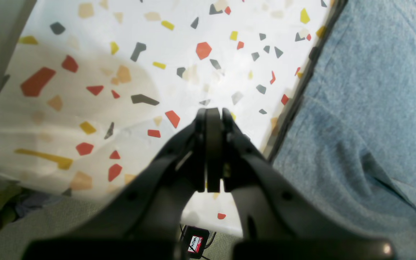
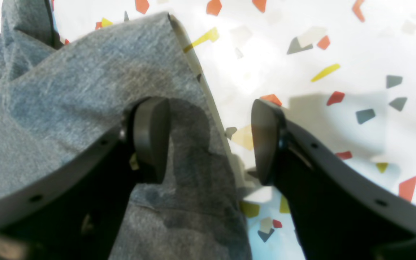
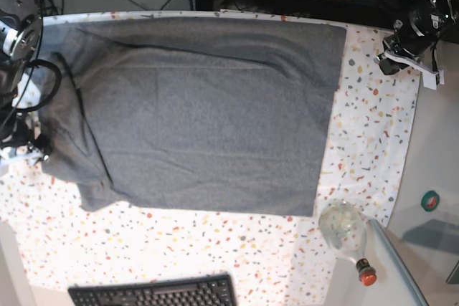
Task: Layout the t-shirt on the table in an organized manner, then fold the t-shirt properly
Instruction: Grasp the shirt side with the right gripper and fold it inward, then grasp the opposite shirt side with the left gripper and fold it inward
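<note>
Grey t-shirt [image 3: 208,112] spread across the speckled desk [image 3: 373,141].
Soft, light, wrinkly; best pinched at hems. Right gripper [image 2: 208,141] jaws gape, empty, straddling its edge; left gripper [image 1: 213,119] jaws closed, empty.

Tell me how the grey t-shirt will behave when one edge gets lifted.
The t-shirt probably goes floppy: it lies flat with soft creases and a bunched sleeve. It likely drapes and sags from whatever point is gripped. On the smooth speckled table it may slide rather than stay put.
</note>
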Motion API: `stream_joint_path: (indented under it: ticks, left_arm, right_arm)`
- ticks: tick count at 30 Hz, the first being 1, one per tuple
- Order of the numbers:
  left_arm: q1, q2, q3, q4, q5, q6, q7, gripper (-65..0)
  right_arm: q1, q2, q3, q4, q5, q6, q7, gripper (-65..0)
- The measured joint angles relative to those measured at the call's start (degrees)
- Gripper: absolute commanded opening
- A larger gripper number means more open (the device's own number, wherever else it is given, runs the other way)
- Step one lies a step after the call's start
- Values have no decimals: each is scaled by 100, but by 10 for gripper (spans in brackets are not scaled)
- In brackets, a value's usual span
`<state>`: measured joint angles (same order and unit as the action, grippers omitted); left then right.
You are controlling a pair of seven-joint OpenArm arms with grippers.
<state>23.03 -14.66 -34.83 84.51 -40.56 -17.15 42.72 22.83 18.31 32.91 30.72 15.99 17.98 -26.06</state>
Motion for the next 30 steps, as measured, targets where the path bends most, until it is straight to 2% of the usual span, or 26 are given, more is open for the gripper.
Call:
stream_joint_path:
  ticks: [4,6,8,11,14,19,22,25,28,30]
  left_arm:
    - [0,2,0,0,-2,-2,0,-650]
    - [0,0,0,0,-2,0,0,-650]
    - [0,2,0,0,-2,-2,0,-650]
    - [0,2,0,0,0,0,0,-650]
    - [0,2,0,0,0,0,0,-650]
    - [-155,-4,70,-286,20,4,2,-650]
    - [-487,-138,531,-498,46,28,42,-650]
    - [-909,-269,911,-490,-4,0,-22,-647]
    - [-1342,-297,1169,-546,-9,20,-46,-306]
    - [-1716,-269,1423,-815,0,11,-44,-128]
  right_arm:
    - [0,-24,-66,2,-39,-2,48,-317]
    - [-20,0,-442,26,-42,-15,96,-332]
    - [-28,-15,-686,35,7,-17,151,-408]
    - [-52,-70,-601,33,31,-13,214,-545]
    - [-83,-66,-498,28,31,-11,225,-650]
    - [-96,-107,9,0,28,4,278,-650]
    - [-116,-103,122,-4,28,4,310,-650]
    - [-177,-127,122,330,-2,2,-120,-650]
    - [-570,-293,131,1401,-26,-17,-350,-650]
    - [-863,-503,131,2190,-50,-26,-522,-650]
